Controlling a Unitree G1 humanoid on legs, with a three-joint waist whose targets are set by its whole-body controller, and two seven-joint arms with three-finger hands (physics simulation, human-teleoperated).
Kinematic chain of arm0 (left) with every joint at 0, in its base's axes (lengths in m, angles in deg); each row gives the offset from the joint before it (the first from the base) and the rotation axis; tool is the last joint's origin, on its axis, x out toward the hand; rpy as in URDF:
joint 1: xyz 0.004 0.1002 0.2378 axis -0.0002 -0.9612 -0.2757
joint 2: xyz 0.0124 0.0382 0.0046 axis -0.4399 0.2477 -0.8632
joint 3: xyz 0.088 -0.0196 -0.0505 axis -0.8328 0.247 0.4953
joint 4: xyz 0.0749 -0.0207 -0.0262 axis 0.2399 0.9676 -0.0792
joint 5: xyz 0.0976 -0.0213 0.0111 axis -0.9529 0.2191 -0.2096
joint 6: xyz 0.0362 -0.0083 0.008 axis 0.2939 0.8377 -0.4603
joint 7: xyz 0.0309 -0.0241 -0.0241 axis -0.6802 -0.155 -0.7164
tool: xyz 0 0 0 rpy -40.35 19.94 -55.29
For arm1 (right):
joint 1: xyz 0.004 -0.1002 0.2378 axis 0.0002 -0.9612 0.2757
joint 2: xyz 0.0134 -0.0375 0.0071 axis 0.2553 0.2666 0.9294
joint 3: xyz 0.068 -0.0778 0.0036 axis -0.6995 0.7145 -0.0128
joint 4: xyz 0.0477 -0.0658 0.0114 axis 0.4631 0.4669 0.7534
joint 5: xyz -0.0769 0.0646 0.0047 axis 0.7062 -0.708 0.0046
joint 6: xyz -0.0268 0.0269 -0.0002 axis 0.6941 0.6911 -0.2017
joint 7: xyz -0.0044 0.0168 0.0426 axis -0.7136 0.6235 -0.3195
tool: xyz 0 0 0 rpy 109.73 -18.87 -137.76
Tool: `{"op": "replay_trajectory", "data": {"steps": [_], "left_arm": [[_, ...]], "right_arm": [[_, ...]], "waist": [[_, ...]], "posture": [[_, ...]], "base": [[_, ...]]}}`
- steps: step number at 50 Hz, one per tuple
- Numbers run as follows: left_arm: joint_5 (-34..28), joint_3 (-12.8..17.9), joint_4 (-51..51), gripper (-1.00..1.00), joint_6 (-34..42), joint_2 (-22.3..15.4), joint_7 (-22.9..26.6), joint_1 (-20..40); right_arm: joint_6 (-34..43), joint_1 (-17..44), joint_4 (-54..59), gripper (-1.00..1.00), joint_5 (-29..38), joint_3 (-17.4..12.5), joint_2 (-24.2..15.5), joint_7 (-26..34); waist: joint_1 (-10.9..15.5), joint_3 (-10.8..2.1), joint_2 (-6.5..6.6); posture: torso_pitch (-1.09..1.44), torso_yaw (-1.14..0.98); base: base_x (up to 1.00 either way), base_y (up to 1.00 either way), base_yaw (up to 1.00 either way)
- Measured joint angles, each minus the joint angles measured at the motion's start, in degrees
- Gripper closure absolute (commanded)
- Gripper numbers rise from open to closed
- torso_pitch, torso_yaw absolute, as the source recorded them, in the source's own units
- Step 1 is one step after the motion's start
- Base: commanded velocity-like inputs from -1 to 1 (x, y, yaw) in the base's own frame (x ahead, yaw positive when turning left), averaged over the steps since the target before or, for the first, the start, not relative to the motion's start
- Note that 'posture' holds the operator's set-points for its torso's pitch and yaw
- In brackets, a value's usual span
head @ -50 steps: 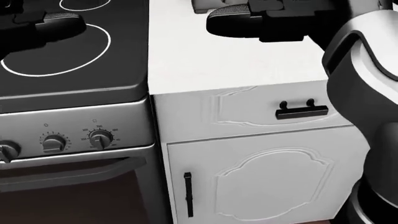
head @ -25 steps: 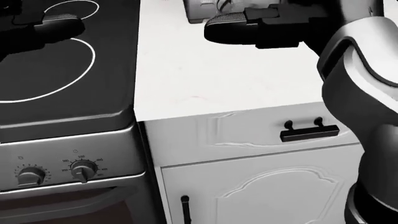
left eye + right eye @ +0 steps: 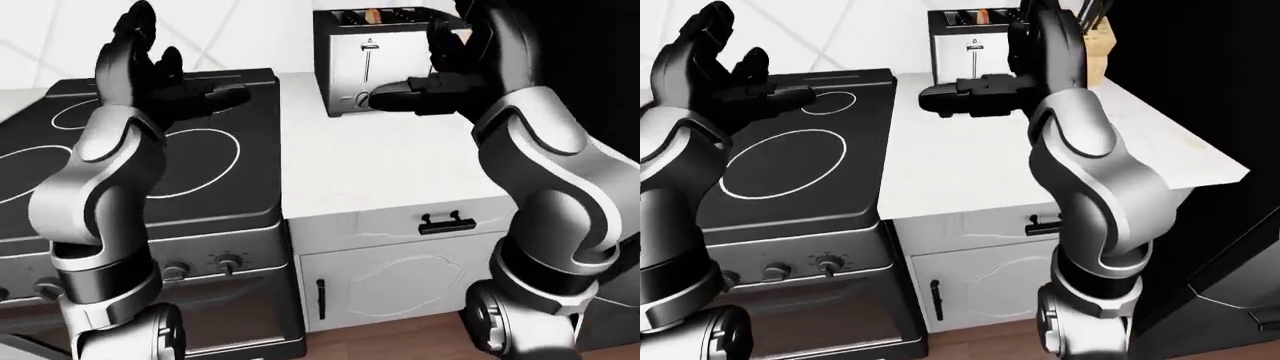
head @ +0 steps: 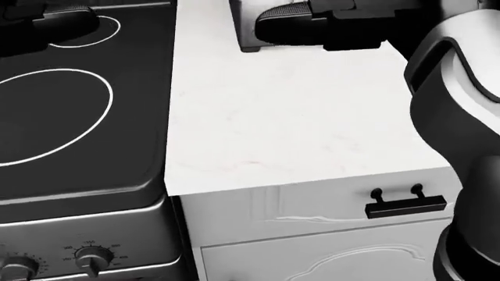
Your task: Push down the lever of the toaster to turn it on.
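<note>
The right hand, fingers extended and holding nothing, hovers beside the toaster at the far end of the white surface; a fingertip should settle squarely atop the lever, then press straight down. The left hand hangs open over the stove.

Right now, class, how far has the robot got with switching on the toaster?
Done: the robot stands at the counter, toaster within view. In hand: the right hand, fingers open, is raised before the toaster's face. Left: its lever sits high in its slot, not yet pushed down.
</note>
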Motion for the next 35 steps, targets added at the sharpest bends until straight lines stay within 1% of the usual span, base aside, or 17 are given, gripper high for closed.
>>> {"op": "replay_trajectory", "data": {"steps": [3, 4, 5, 8, 9, 11, 13, 16, 18, 20, 22, 24, 25, 27, 30, 34, 35], "left_arm": [[-0.3, 0.24, 0.81, -1.0, 0.26, 0.07, -0.44, -0.74], [-0.3, 0.02, 1.1, -1.0, 0.45, 0.11, -0.49, -0.58], [-0.25, -0.21, 1.1, -1.0, 0.52, 0.11, -0.47, -0.31], [0.06, -0.59, 0.72, -1.0, 0.37, 0.22, -0.25, -0.16], [0.11, -0.66, 0.93, -1.0, 0.34, 0.25, -0.18, -0.27], [0.12, -0.71, 1.45, -1.0, 0.52, 0.28, -0.16, -0.36], [0.07, -1.23, 2.19, -1.0, 0.91, 1.05, -0.2, -1.51], [0.36, -2.36, 2.7, -1.0, 1.84, 1.3, 0.08, -1.2], [0.63, -2.27, 1.53, -1.0, 1.71, 1.15, 0.26, -0.53], [0.7, -1.69, 0.5, -1.0, 0.99, 0.77, 0.35, 0.08], [0.46, -0.72, 0.09, -1.0, 0.29, 0.32, 0.2, -0.04], [0.09, -0.03, 0.33, -1.0, 0.32, 0.16, -0.22, -0.54], [-0.05, 0.01, 0.58, -1.0, 0.46, 0.16, -0.38, -0.55], [-0.17, -0.34, 0.96, -1.0, 0.51, 0.22, -0.4, -0.39], [0.01, -0.59, 0.77, -1.0, 0.56, 0.28, -0.24, -0.41], [-0.02, -0.62, 1.14, -1.0, 0.73, 0.36, -0.29, -0.33], [-0.02, -0.9, 1.23, -1.0, 0.7, 0.83, -0.27, -0.58]], "right_arm": [[0.82, -1.03, 1.1, -1.0, -0.37, 0.9, 0.04, 0.41], [1.16, -1.04, 1.63, -1.0, -0.27, 0.78, -0.04, 0.42], [1.32, -0.89, 1.88, -1.0, -0.09, 0.53, -0.14, 0.39], [1.38, -0.58, 1.49, -1.0, 0.42, -0.04, -0.1, 0.15], [1.31, -0.57, 1.4, -1.0, 0.5, 0.01, -0.07, 0.15], [1.35, -0.49, 1.29, -1.0, 0.52, 0.17, -0.04, 0.21], [1.72, -1.46, 1.61, -1.0, 0.47, 0.16, -0.05, 0.31], [2.46, -1.55, 2.0, -1.0, 0.86, -0.59, -0.35, 0.08], [2.05, -1.3, 1.61, -1.0, 1.22, -0.85, -0.48, 0.0], [1.6, -0.56, 0.98, -1.0, 1.29, -0.79, -0.48, 0.03], [1.34, -0.38, 0.12, -1.0, 0.99, -0.25, 0.08, 0.17], [1.83, -0.43, -0.05, -1.0, 0.4, 0.46, 0.36, 0.4], [2.08, -0.41, 0.01, -1.0, 0.18, 0.55, 0.34, 0.49], [1.83, -0.59, 0.47, -1.0, 0.16, 0.43, 0.1, 0.68], [1.93, -0.37, 0.59, -1.0, 0.46, 0.06, 0.15, 0.5], [2.31, 0.09, 0.36, -1.0, 0.35, 0.05, 0.09, 0.33], [2.24, -0.29, 0.31, -1.0, 0.36, -0.13, -0.1, 0.32]], "waist": [[0.1, -0.24, 0.42], [0.04, -0.47, 0.2], [-0.16, -0.12, -0.18], [0.02, 1.48, -2.21], [0.26, 1.68, -3.03], [0.71, 1.43, -5.31], [0.27, 1.7, -3.82], [-0.43, 0.92, -2.47], [-0.61, 0.28, -1.71], [-0.66, -0.08, 0.0], [-0.08, -0.12, -0.24], [-0.03, -0.21, 0.25], [-0.01, -0.39, 0.17], [-0.01, -0.52, -0.74], [0.35, 0.0, -2.65], [1.06, -0.14, -6.05], [0.75, 0.18, -5.35]], "posture": [[0.0, 0.0], [0.0, 0.0], [0.0, 0.0], [0.0, 0.0], [0.0, 0.0], [0.0, 0.0], [0.0, 0.0], [0.0, 0.0], [0.0, 0.0], [0.0, 0.0], [0.0, 0.0], [0.0, 0.0], [0.0, 0.0], [0.0, 0.0], [0.0, 0.0], [0.0, 0.0], [0.0, 0.0]], "base": [[0.1, 0.0, 0.0], [0.03, 0.0, 0.0], [0.03, 0.0, 0.0], [0.03, 0.0, 0.0], [0.02, 0.0, 0.0], [0.05, 0.0, 0.0], [0.16, 0.0, 0.0], [0.2, 0.0, 0.0], [0.2, 0.0, 0.0], [0.2, 0.0, 0.0], [0.21, 0.0, 0.0], [0.2, 0.0, 0.0], [0.2, 0.0, 0.0], [0.2, 0.0, 0.0], [0.21, 0.0, 0.0], [0.21, 0.0, 0.0], [0.21, 0.0, 0.0]]}}
